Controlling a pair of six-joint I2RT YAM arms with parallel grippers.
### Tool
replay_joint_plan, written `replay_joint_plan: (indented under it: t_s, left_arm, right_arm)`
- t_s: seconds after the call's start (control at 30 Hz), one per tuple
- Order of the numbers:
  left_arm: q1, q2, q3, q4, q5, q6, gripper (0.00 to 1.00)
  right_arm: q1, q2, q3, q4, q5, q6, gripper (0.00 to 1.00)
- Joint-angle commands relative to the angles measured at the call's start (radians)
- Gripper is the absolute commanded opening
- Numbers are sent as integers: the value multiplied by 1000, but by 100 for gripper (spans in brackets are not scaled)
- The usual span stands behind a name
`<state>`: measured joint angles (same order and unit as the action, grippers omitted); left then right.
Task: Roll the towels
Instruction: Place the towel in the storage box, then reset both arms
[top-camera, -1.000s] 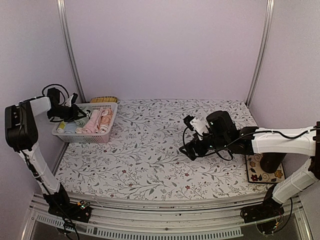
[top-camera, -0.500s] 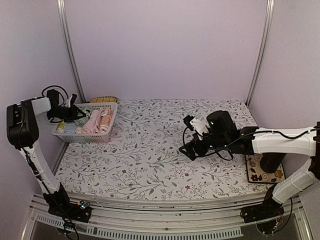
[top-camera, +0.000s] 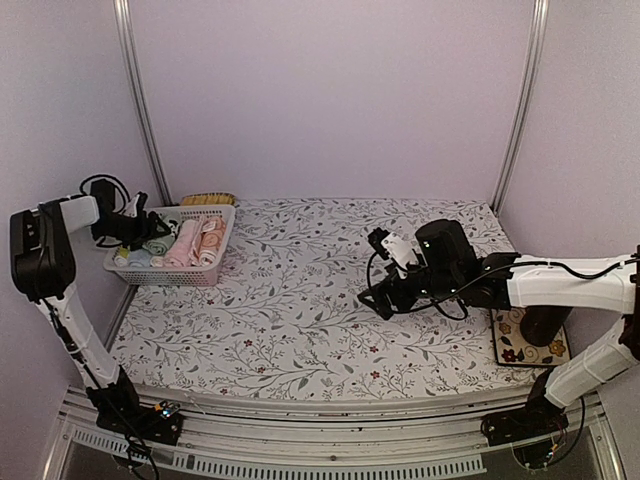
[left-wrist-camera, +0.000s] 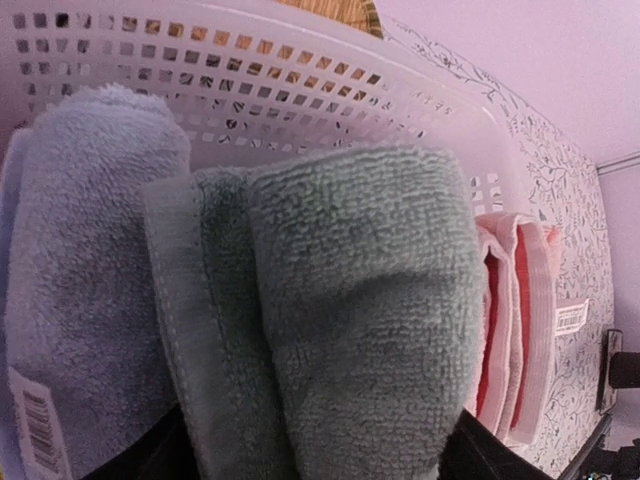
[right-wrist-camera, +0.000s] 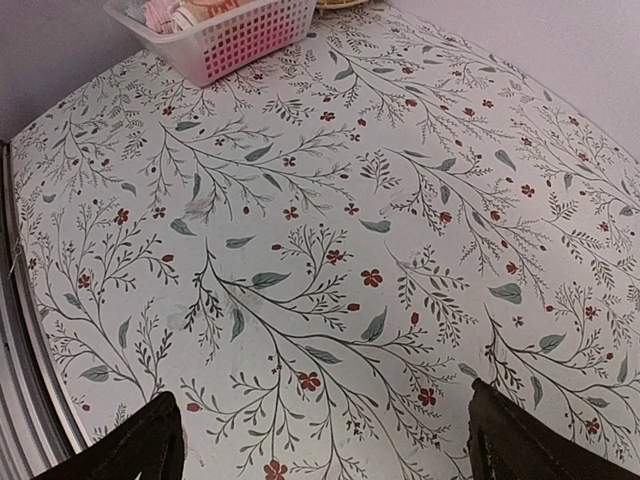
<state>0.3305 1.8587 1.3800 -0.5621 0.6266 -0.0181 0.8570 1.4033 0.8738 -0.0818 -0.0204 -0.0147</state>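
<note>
The mint green towel (left-wrist-camera: 370, 300) lies rolled in the white lattice basket (top-camera: 190, 274) at the table's far left corner. It is packed tight between a bluish towel (left-wrist-camera: 80, 280) with a barcode label on one side and a pink towel (left-wrist-camera: 510, 320) with a white label on the other. The orange-salmon towel (top-camera: 212, 238), also rolled, sits beyond the pink one towards the basket's right wall. A yellowish woven object (top-camera: 208, 199) lies just behind the basket against the back wall. A small flowered mat (top-camera: 520, 345) rests at the right edge of the flower-printed table cover (right-wrist-camera: 300, 200).

The left arm stands tall from its base and bends over the basket's left rim. The left gripper (top-camera: 148, 235) is down among the rolls, its fingers (left-wrist-camera: 160, 462) spread on either side of the mint roll's near end; whether they press it cannot be told. The right arm reaches low across the table's middle. The right gripper (top-camera: 375, 298) hovers above bare cover with its fingers (right-wrist-camera: 140, 445) wide apart and nothing between them.
</note>
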Motion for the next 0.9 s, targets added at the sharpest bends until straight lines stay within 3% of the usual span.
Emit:
replay_joint_plan:
  t_s: [0.0, 0.13, 0.27, 0.5, 0.73, 0.87]
  left_arm:
    - [12, -68, 3, 15, -85, -32, 73]
    - [18, -90, -4, 12, -185, -39, 81]
    - [21, -139, 10, 20, -204, -64, 96]
    - [20, -257, 88, -5, -270, -110, 97]
    - [17, -356, 97, -23, -427, -135, 97]
    - [-39, -397, 94, -26, -480, -127, 97]
  right_arm:
    - [6, -30, -13, 26, -14, 10, 99]
    - [10, -11, 1, 10, -20, 10, 99]
    - [15, -36, -10, 20, 3, 9, 99]
    - [16, -22, -2, 2, 40, 7, 99]
    - [15, -42, -17, 15, 85, 10, 99]
    - [16, -44, -16, 13, 115, 10, 99]
